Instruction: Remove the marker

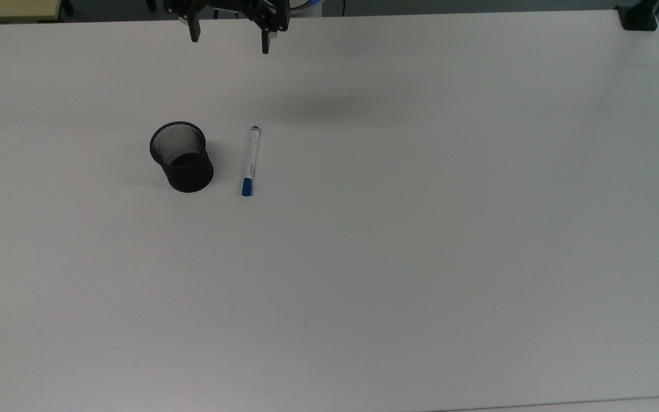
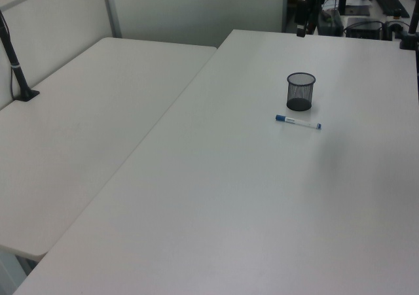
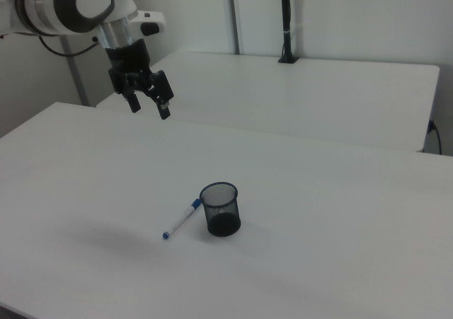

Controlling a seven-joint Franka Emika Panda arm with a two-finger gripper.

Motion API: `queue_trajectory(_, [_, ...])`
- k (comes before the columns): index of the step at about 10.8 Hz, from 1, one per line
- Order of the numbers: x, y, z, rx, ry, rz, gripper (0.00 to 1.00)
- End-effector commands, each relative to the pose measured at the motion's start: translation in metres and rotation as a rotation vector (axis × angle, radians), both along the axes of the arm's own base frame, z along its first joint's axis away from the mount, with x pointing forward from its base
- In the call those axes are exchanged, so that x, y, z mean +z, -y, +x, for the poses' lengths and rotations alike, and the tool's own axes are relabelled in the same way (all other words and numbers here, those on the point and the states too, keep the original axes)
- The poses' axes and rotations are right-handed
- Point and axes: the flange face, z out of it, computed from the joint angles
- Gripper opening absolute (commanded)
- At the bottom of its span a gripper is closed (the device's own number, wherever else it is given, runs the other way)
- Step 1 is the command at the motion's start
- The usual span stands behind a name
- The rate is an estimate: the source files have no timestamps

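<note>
The two black fingers [image 3: 132, 100] of the arm's gripper [image 3: 148, 106] stand wide apart and grip nothing — high above the white table [image 1: 421, 229]; the slim white-barrelled marker with a blue cap [image 1: 250, 161] lies flat just beside the upright black mesh cup [image 1: 181, 156], apart from it — on the top view's right.

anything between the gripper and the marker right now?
Nothing. In the top view only bare white table and a faint shadow lie between the gripper and the marker. The mesh cup stands off to the top view's left.
</note>
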Motion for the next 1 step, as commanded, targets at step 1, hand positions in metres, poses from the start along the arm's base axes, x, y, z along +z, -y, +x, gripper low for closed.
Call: queue_trajectory(1, [-0.0011, 0.0002, -0.0032, 0.025, 0.008, 0.017, 1.00])
